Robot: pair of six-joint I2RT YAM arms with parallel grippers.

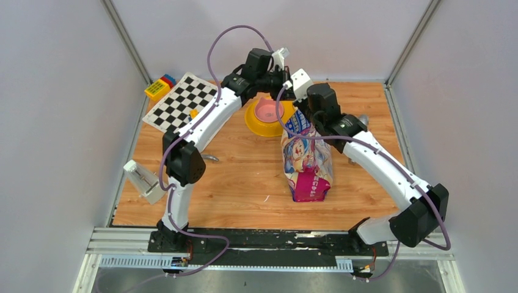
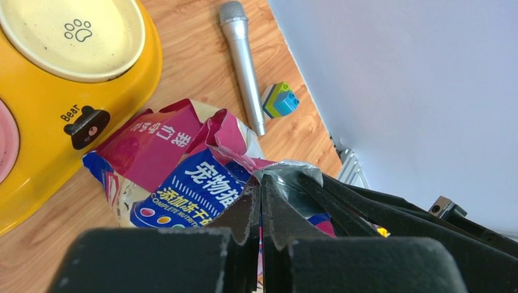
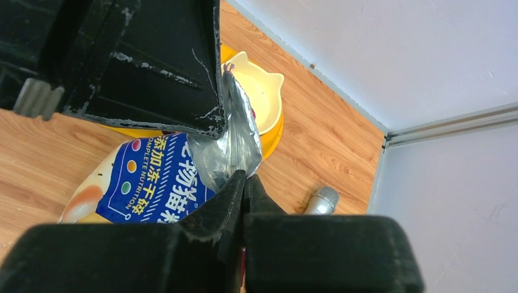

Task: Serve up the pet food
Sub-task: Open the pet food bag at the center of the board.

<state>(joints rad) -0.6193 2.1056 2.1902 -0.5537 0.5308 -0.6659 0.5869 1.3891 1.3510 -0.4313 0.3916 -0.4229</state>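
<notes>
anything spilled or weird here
No spilled kibble shows. The bag is crumpled and ragged at its top, foil lining exposed, pinched by both the left gripper and right gripper. Oddly, a microphone lies flat beside a toy block.

We read "Bear" in black on the yellow feeder (image 2: 131,79), beside a dark bear face, at ten o'clock from the pet food bag (image 2: 183,183). A paw-print sign marks the cream bowl (image 2: 36,52) at the feeder's twelve o'clock. The bag's blue panel carries large white "宠物猫", yellow "添加冻干" beneath, then "COMPLETE NUTRITION". The pink panel's white characters stand upside down, and we cannot read them.
</notes>
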